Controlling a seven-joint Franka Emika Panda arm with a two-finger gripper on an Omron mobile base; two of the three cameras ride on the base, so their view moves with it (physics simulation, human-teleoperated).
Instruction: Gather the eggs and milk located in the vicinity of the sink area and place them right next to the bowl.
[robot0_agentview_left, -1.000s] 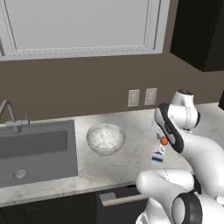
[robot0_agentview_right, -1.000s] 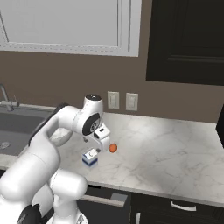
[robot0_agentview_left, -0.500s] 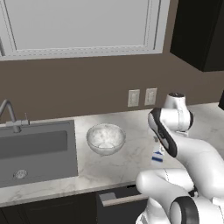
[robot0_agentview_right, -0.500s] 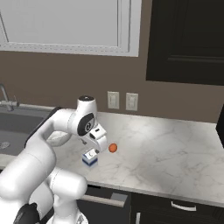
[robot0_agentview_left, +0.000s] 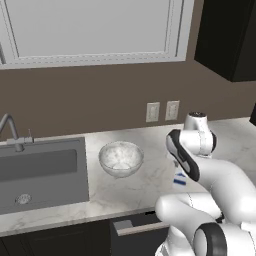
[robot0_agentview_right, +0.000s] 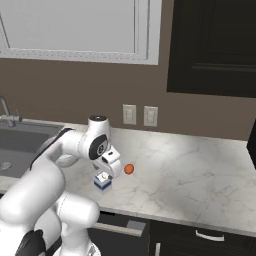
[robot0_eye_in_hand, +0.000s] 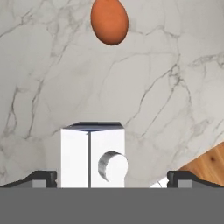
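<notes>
No readable text, labels or numbers.

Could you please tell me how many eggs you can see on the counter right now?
1: the egg lies on the marble counter, just beyond the milk carton. Another may be hidden behind the arm.

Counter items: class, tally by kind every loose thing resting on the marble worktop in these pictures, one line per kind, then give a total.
Eggs: 1 — egg
Milk cartons: 1 — milk carton
Bowls: 1 — bowl
Total: 3
</notes>
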